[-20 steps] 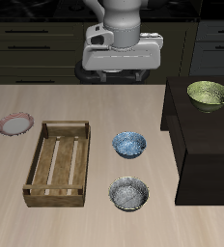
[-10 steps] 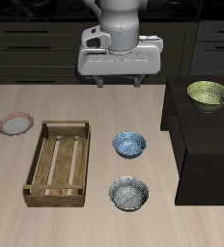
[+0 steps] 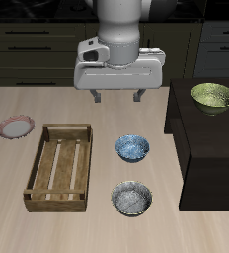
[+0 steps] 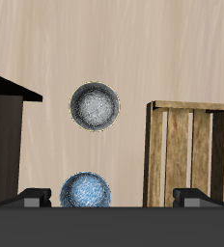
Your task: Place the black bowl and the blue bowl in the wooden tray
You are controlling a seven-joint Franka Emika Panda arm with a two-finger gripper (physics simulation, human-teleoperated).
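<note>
Descending toward the table: over the last second the gripper has dropped lower in the exterior view and come forward a bit, so its two fingers now hang clear below the wrist body, above the bare tabletop behind the bowls. Nothing else has moved; bowls and tray sit where they were.

Jaws are spread wide and empty, one finger showing at each side in the wrist view with nothing between them.

The blue bowl sits upright on the table just beside the wooden tray, toward the dark box. The black bowl is nearer the table's front edge, also beside the tray, apart from the blue one. The tray holds nothing; slatted bottom fully visible. In the wrist view the blue bowl lies nearly between the finger positions, the black bowl farther off, the tray to the side.

Judgement: this is the approach for the first pick, and the blue bowl looks like the target since it's closest under the gripper. No part of the task is done yet. Next move needs further lowering and lining one finger over the rim.

Also there: a yellow-green bowl on the dark box, a pink plate beyond the tray.
</note>
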